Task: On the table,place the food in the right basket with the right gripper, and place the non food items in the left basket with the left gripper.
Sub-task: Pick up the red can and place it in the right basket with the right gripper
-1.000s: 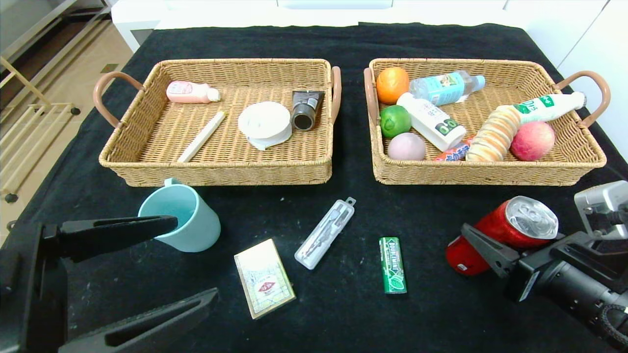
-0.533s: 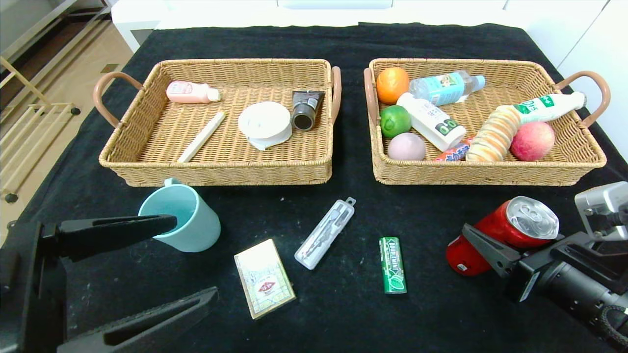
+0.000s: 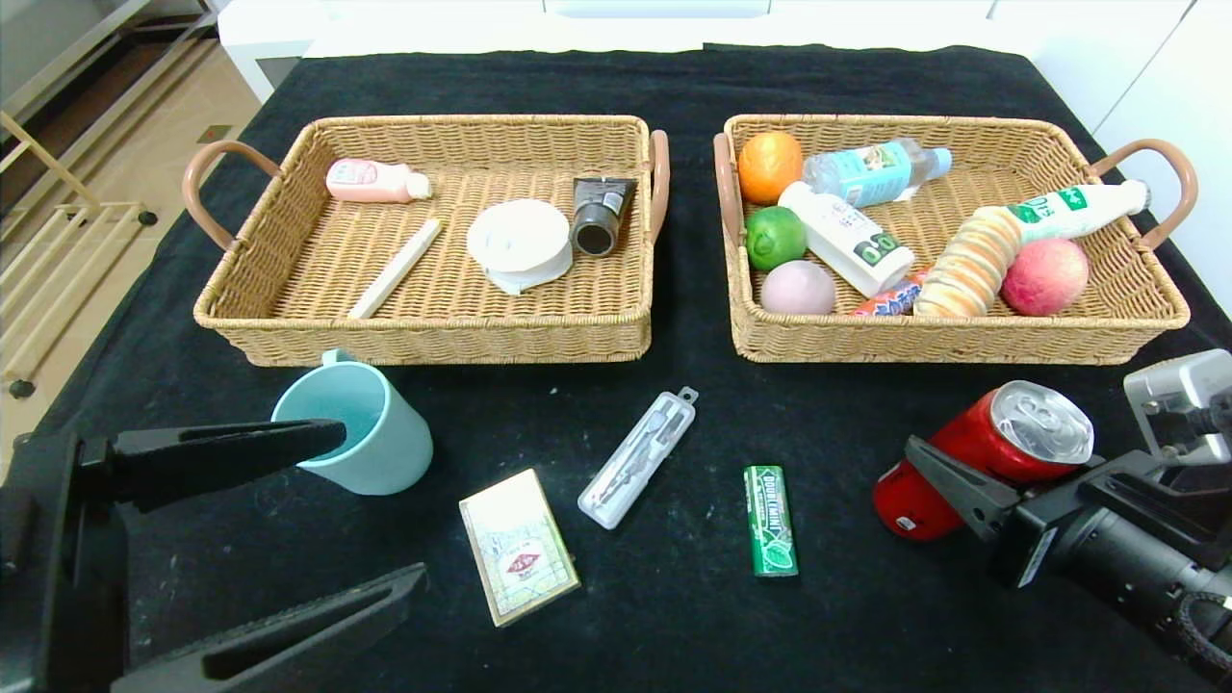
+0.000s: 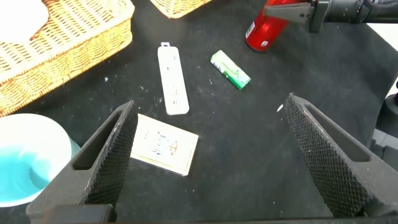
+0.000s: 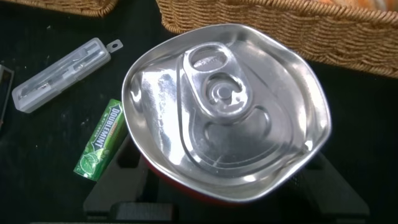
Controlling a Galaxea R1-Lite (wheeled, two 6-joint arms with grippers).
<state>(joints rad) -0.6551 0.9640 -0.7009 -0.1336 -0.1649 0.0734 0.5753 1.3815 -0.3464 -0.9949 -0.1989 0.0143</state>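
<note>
My right gripper (image 3: 965,474) is shut on a dented red can (image 3: 982,452), tilted, at the table's front right, just before the right basket (image 3: 962,339). In the right wrist view the can's silver top (image 5: 224,106) fills the frame, with the gripper (image 5: 227,196) under it. On the table lie a green gum pack (image 3: 770,520), a clear plastic case (image 3: 637,458), a card box (image 3: 518,545) and a light blue cup (image 3: 361,428). My left gripper (image 3: 380,505) is open and empty at the front left, beside the cup; in the left wrist view (image 4: 211,106) it stands above the card box (image 4: 163,144).
The left basket (image 3: 443,332) holds a pink bottle, a white stick, a white roll and a grey tube. The right basket holds fruit, bottles and snacks. The gum pack (image 5: 99,140) and case (image 5: 62,74) lie left of the can.
The right gripper with the red can has not moved. The left gripper and the loose items have not moved.
</note>
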